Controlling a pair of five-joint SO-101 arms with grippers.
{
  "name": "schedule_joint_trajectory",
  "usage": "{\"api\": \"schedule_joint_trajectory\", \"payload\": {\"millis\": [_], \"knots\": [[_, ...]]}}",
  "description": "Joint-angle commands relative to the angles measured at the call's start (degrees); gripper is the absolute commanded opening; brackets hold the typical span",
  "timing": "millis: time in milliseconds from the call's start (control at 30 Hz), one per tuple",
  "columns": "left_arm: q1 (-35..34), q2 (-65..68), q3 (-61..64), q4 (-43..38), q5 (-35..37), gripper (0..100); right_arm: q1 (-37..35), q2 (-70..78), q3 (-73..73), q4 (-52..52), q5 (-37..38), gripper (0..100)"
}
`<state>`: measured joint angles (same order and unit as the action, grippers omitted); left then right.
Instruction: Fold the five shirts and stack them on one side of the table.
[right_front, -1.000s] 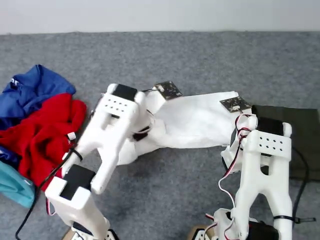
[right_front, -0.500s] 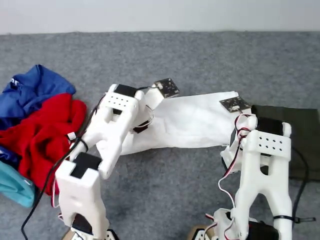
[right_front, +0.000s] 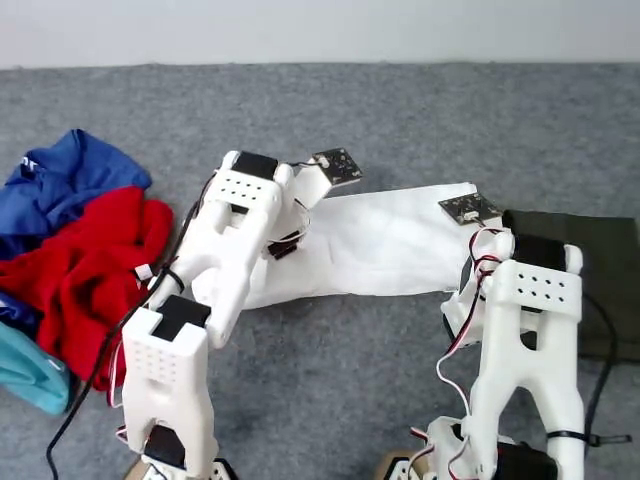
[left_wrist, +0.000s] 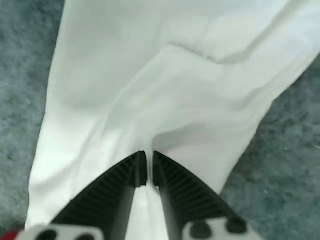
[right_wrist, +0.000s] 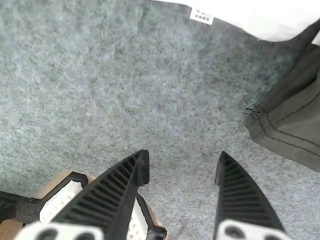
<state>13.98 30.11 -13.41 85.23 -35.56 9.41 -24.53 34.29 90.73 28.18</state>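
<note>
1. Between the fingertips of the left end effector (left_wrist: 146, 169) sits a raised ridge of the white shirt (left_wrist: 165, 85). The jaws are nearly together and clamped on the cloth, and creases fan out from the tips.
2. On either side of that end effector, the shirt's two long edges lie flat on the grey table (right_front: 450, 120), with bare table showing past both edges.
3. The right end effector (right_wrist: 182, 167) hangs over bare table with its jaws part open and nothing between them.
4. Ahead of the right end effector runs the white shirt's near edge, which carries a small label (right_wrist: 201, 15). Off to one side is the hemmed corner of the dark olive shirt (right_wrist: 290, 110), clear of the fingers.
5. From above, the white shirt lies as a long band from one end effector to the other. Its end by the right end effector touches the dark olive shirt, which lies flat at the table's edge.
6. Beside the left end effector, the red shirt (right_front: 90, 260), blue shirt (right_front: 60, 185) and teal shirt (right_front: 25, 370) are heaped at the opposite table edge.
7. Beyond the white shirt's far edge, open table runs the full width.
</note>
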Motion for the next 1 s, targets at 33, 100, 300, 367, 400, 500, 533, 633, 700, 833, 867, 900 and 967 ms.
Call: {"api": "schedule_joint_trajectory", "payload": {"millis": [33,100,300,367,400,500,533,633,700,833,867,900,967], "knots": [[-2.1,-0.7,-2.1,0.5,-0.5,15,-0.5,-1.4,-0.2,-0.5,-0.5,22.3],[-2.5,-0.7,-2.0,-0.9,-0.4,21,-0.6,-1.4,-0.2,-0.5,-0.5,22.3],[-3.7,-1.2,-3.2,-10.2,9.6,31,-0.6,-1.5,-0.2,-0.4,-0.5,22.3],[-5.8,-0.9,-5.8,-10.8,18.0,31,-0.6,-1.5,-0.2,-0.4,-0.5,22.3],[-6.9,-0.8,-6.6,-9.7,19.5,31,-0.6,-1.7,-0.2,-0.4,-0.5,22.3],[-8.6,-1.2,-7.2,-1.8,15.2,31,-0.6,-1.9,-0.2,-0.4,-0.5,22.3],[-8.7,-1.2,-7.2,1.4,13.4,31,-0.6,-1.9,-0.2,-0.4,-0.5,22.3],[-8.8,-0.9,-6.9,8.0,11.8,31,-0.6,-1.9,-0.2,-0.4,-0.5,22.3],[-9.1,-0.9,-6.8,9.4,11.9,31,-0.6,-1.9,-0.2,-0.4,-0.5,22.3],[-8.9,-1.3,-6.8,12.6,11.9,31,-0.6,-1.9,-0.2,-0.4,-0.5,22.3],[-8.7,-1.3,-6.8,13.5,11.9,31,-0.6,-1.9,-0.2,-0.4,-0.5,22.3],[-8.5,-1.3,-6.8,14.2,11.8,31,-0.6,-1.9,-0.2,-0.4,-0.5,22.3],[-9.4,-1.1,-6.8,14.3,11.7,31,-0.6,-1.9,-0.2,-0.4,-0.5,22.3]]}}
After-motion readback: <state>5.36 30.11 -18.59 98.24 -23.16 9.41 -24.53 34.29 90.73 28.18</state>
